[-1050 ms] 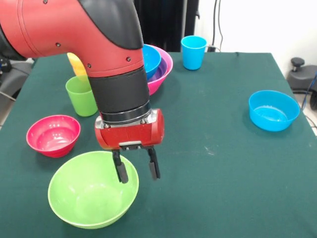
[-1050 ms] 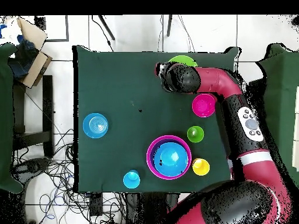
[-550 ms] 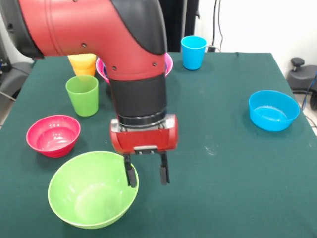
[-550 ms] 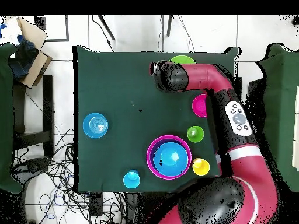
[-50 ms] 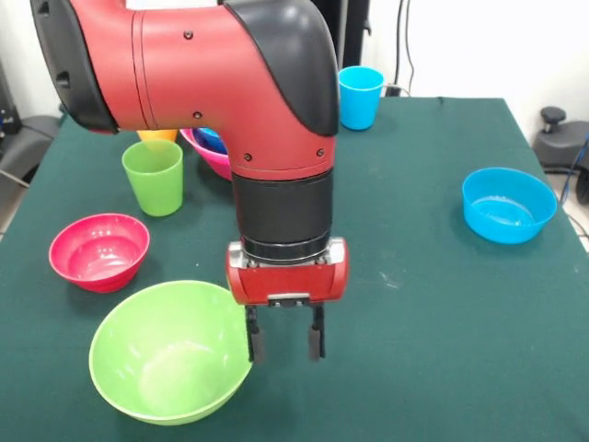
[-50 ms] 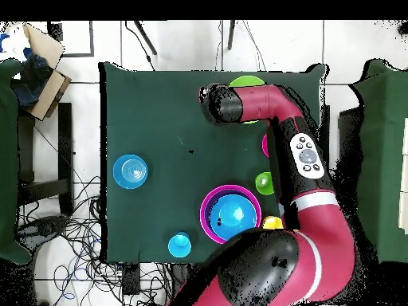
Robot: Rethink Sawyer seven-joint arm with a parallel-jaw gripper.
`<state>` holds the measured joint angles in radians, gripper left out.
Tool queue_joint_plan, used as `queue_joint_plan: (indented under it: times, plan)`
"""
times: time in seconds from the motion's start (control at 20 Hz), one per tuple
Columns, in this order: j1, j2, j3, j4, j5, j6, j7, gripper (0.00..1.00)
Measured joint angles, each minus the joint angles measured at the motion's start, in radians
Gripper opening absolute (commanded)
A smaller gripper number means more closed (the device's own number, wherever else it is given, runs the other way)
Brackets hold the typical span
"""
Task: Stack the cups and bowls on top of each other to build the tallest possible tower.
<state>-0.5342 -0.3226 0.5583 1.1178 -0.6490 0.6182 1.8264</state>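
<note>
light green bowl (image 5: 168,355) sitting at table's (image 5: 433,350) near edge | gripper (image 5: 285,343) hanging open, empty, just beside bowl's rim | red-pink bowl (image 5: 98,250), green cup (image 5: 154,176) standing nearby | light blue bowl (image 5: 508,204) sitting well apart

- The front view is bright and evenly lit; the light seems to come from above, soft and diffuse.
- The light green bowl (image 5: 171,351) carries pale reflections on its inner wall, and the red-pink bowl (image 5: 98,250) also shows a small shine inside.
- The light blue bowl (image 5: 508,204) has a whitish glare on its bottom.
- The arm (image 5: 230,83) has soft highlights on its red shell and its black cover.
- Shadows on the green table (image 5: 433,313) are weak, with a faint dark patch under the gripper (image 5: 284,343).
- In the overhead view the table (image 6: 159,111) looks darker, and the white floor around it is very bright.
</note>
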Motion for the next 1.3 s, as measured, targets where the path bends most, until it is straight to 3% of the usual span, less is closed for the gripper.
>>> queue_joint_plan:
  times: [0.85, 1.3]
  plan:
    - [0.040, -0.031, -0.136, -0.027, -0.003, 0.041, 0.000, 1.00]
    - [0.040, 0.043, -0.139, -0.144, -0.002, 0.041, 0.000, 1.00]
